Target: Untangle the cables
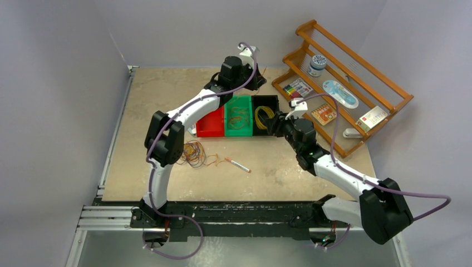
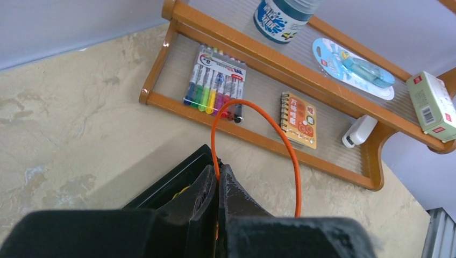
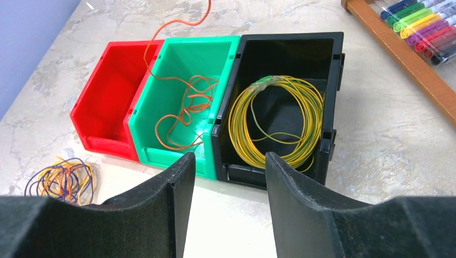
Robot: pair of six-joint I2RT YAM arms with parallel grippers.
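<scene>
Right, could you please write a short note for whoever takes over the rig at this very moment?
Left hand: shut on the orange cable, raised at the far side of the bins; the cable's lower part lies in the green bin.
Right hand: open, holding nothing, in front of the black bin.
Done: yellow-green coil sits in the black bin.
To do: separate the mixed tangle on the table near the red bin.

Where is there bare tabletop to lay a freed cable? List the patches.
Free: the far left of the table, between the wall and the red bin; and the near strip between the pen and the front rail. Crowded: around the tangled cables beside the left arm, and between the black bin and the rack, where the right hand sits.
</scene>
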